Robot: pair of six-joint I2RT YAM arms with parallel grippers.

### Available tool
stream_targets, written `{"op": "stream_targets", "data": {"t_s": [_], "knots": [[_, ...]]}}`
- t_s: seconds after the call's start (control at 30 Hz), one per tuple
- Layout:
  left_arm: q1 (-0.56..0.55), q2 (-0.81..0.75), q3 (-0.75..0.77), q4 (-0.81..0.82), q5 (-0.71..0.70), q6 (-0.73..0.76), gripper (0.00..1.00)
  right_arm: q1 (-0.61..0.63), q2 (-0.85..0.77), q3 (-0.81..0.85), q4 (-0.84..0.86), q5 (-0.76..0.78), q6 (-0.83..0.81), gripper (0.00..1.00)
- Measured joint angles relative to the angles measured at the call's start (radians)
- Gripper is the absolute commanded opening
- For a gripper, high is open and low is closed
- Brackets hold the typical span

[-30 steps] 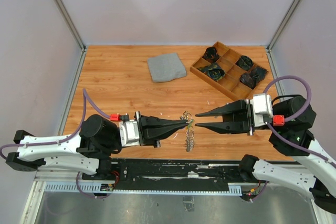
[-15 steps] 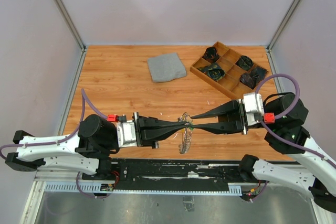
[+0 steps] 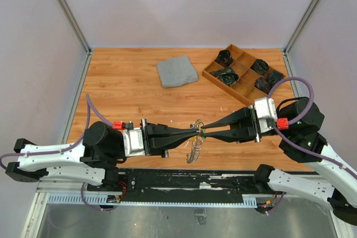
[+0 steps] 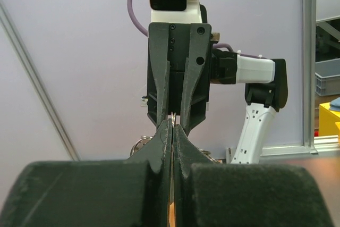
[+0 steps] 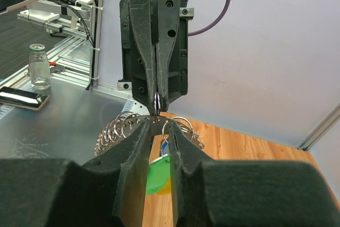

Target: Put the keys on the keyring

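Over the desk's (image 3: 128,101) near edge, met tip to tip: left tool (image 3: 196,132) pinched shut on keyring (image 3: 193,150); right tool (image 3: 204,132) narrowed to a slit, grip unclear.

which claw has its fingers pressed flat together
The left claw: its fingers meet in a thin seam. On the right claw the fingers stand apart behind their tips, with a green key head showing through the gap.

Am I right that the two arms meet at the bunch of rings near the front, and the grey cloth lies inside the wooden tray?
Not quite: the grey cloth lies on the table, left of the wooden tray, not inside it, as the top view shows. The rest, about the bunch of rings, holds.
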State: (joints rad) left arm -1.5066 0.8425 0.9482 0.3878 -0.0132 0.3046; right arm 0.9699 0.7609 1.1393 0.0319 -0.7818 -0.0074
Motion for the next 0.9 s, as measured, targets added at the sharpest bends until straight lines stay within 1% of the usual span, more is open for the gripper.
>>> {"op": "stream_targets", "data": {"t_s": [0.27, 0.43, 0.63, 0.77, 0.9], "knots": [[0.000, 0.010, 0.000, 0.000, 0.000, 0.000, 0.00, 0.000, 0.003, 0.000, 0.001, -0.004, 0.008, 0.20], [0.000, 0.013, 0.000, 0.003, 0.000, 0.000, 0.01, 0.000, 0.003, 0.000, 0.002, -0.005, 0.011, 0.14], [0.000, 0.013, 0.000, 0.008, -0.002, 0.000, 0.01, 0.001, 0.004, 0.000, 0.004, -0.012, 0.017, 0.01], [0.000, 0.013, 0.000, 0.008, -0.002, -0.001, 0.01, 0.001, 0.004, 0.000, 0.005, -0.013, 0.021, 0.00], [0.000, 0.013, 0.000, 0.006, -0.005, -0.008, 0.09, 0.001, 0.005, 0.010, -0.017, -0.012, 0.015, 0.00]]}}
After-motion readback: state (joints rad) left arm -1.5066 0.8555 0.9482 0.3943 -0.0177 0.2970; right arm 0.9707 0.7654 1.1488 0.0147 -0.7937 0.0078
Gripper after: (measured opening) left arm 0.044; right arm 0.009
